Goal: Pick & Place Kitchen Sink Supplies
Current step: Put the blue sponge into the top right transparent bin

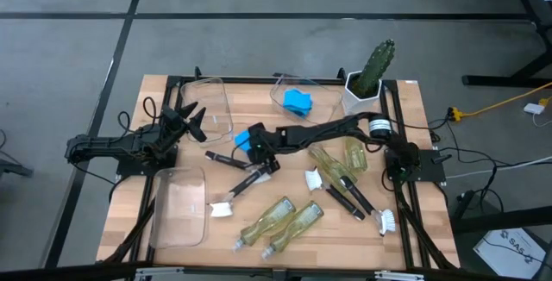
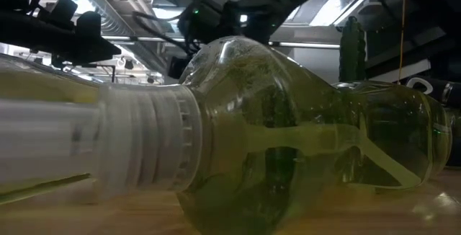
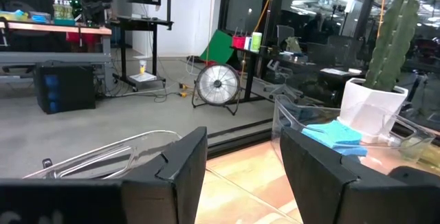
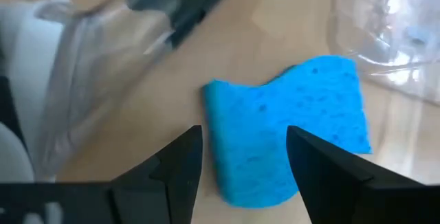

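Wooden table (image 1: 172,229) cluttered with soap bottles, brushes. Right gripper (image 4: 244,159) was closing over blue sponge (image 4: 289,124) near table centre. Left gripper (image 1: 191,119) waited at 9 o'clock edge, fingers apart.

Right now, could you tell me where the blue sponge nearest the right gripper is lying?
In the high view, the small blue sponge lies on the wooden table near its middle, just under the open right gripper, beside a black-handled dish brush.

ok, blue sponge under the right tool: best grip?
Across the narrow waist of the blue sponge, coming straight down. It lies flat on the wood, and the right tool, open, already straddles its near end. The left tool waits aside.
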